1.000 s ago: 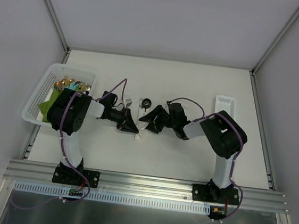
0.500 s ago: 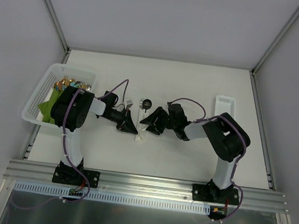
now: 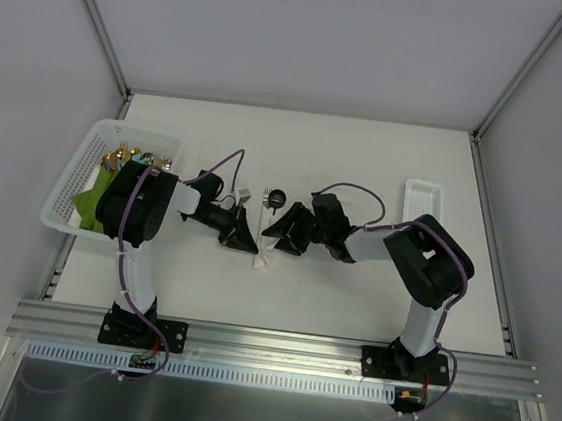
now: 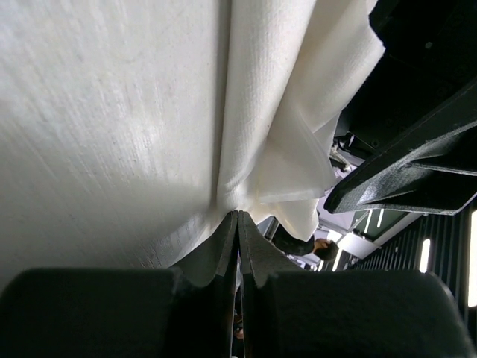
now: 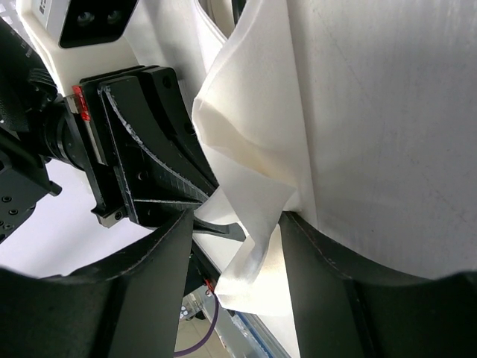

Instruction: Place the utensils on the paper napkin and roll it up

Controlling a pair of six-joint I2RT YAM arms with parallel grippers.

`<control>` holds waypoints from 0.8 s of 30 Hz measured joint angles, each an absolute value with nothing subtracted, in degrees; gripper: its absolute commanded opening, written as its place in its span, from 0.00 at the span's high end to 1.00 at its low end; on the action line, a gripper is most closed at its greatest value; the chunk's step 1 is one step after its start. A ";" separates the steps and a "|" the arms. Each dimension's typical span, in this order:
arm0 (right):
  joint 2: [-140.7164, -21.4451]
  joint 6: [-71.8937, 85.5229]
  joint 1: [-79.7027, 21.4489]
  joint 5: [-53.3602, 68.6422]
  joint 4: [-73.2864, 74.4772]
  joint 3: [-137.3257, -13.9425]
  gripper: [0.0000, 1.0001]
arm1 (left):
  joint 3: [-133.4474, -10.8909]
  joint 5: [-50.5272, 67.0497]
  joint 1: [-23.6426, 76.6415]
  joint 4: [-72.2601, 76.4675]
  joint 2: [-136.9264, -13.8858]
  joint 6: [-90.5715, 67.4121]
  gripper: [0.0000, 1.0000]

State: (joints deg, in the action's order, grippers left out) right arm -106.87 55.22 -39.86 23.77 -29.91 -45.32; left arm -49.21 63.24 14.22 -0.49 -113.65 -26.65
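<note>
The paper napkin (image 3: 263,260) lies bunched between my two grippers at mid table. My left gripper (image 3: 245,237) is shut, its tips pinching a fold of the napkin (image 4: 261,112) in the left wrist view (image 4: 238,224). My right gripper (image 3: 278,234) faces it from the right and is open, with a loose folded corner of the napkin (image 5: 253,171) hanging between its fingers (image 5: 237,218). The black spoon's round bowl (image 3: 275,196) sticks out beyond the grippers. A fork's tines show beside it; the rest of the utensils is hidden under the grippers and the napkin.
A white basket (image 3: 76,169) with green cloths and gold cutlery stands at the left, beside the left arm. A small white tray (image 3: 423,197) stands at the right. The left gripper's body (image 5: 141,164) fills the left of the right wrist view.
Both arms have shifted slightly, the right elbow swinging a little to the right. The grippers stay close together at the napkin.
</note>
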 measured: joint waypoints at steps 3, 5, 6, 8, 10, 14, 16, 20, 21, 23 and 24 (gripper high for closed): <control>-106.87 55.27 -39.86 23.79 -29.95 -45.32 0.45 | -49.12 61.98 14.48 -0.34 -112.84 -27.03 0.97; -106.89 55.29 -39.86 23.79 -30.11 -45.21 0.45 | -49.39 60.66 14.46 0.05 -112.42 -27.27 0.97; -106.89 55.29 -39.86 23.77 -30.28 -45.12 0.45 | -49.71 59.92 14.37 0.08 -112.20 -27.49 0.97; -106.89 55.29 -39.86 23.79 -30.55 -44.99 0.45 | -51.07 58.65 14.13 0.16 -112.05 -27.75 0.97; -106.94 55.31 -39.86 23.79 -31.00 -44.77 0.45 | -52.97 57.41 14.04 0.23 -112.05 -28.03 0.97; -107.00 55.37 -39.86 23.83 -31.27 -44.69 0.45 | -57.36 56.16 13.78 1.41 -112.18 -29.23 0.97; -107.07 55.40 -39.86 23.86 -31.31 -44.69 0.45 | -59.20 56.05 13.78 2.55 -112.42 -29.89 0.97; -107.31 55.42 -39.86 24.23 -31.68 -44.69 0.45 | -61.82 56.34 13.80 4.62 -114.63 -31.24 0.96; -107.37 55.44 -39.86 24.32 -31.75 -44.69 0.45 | -62.24 56.31 13.80 5.02 -115.55 -31.53 0.96; -107.48 55.44 -39.86 24.51 -31.90 -44.73 0.45 | -62.61 56.29 13.87 5.39 -117.36 -32.03 0.97; -107.48 55.44 -39.86 24.56 -31.88 -44.77 0.45 | -62.61 56.60 13.89 5.50 -118.24 -32.49 0.97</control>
State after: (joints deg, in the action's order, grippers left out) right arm -107.48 55.44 -39.86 24.56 -31.88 -44.77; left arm -62.61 56.60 13.89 5.50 -118.24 -32.49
